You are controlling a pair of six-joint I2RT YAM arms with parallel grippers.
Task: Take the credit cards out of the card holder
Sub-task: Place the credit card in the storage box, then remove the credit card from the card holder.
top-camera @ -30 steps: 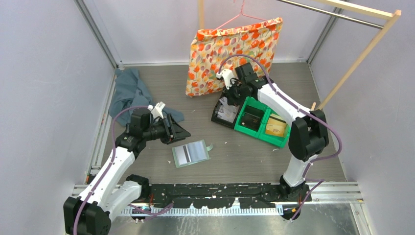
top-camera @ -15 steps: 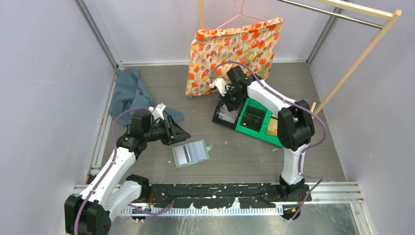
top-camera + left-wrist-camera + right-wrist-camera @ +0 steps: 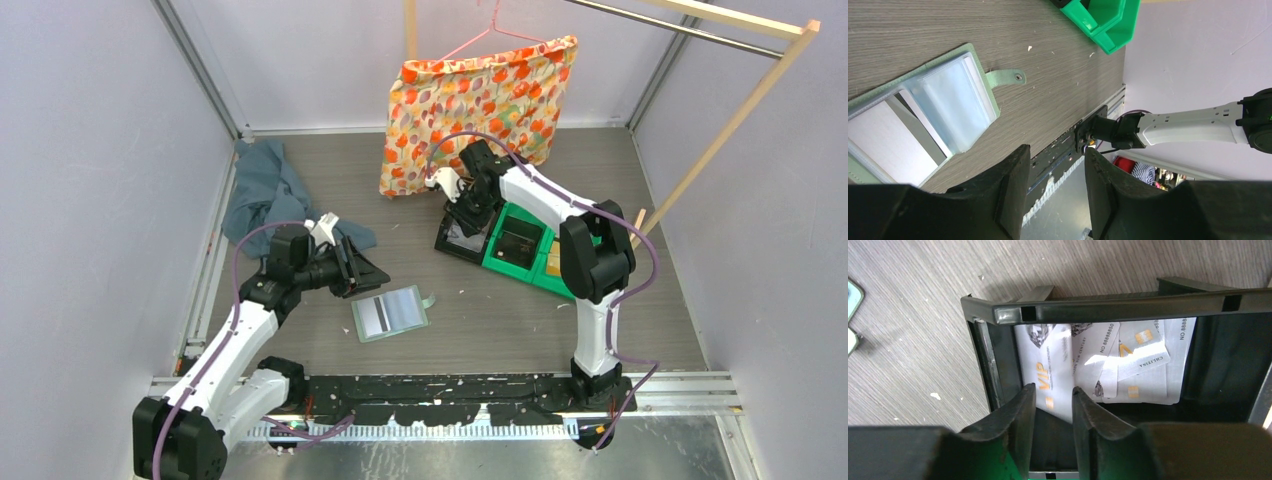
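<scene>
Card holder [image 3: 390, 313] flat, just right of my left tool [image 3: 376, 270], jaws apart, empty; right tool [image 3: 1053, 392] far, slightly parted, holding nothing.

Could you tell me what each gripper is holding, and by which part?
Nothing is held: the left gripper and the right gripper both stand open and empty.

Card holder [image 3: 948, 95] partly off-frame

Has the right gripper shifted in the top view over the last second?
Yes. The right gripper has come down in that view, away from the floral cushion, and now hangs over the black bin.
</scene>
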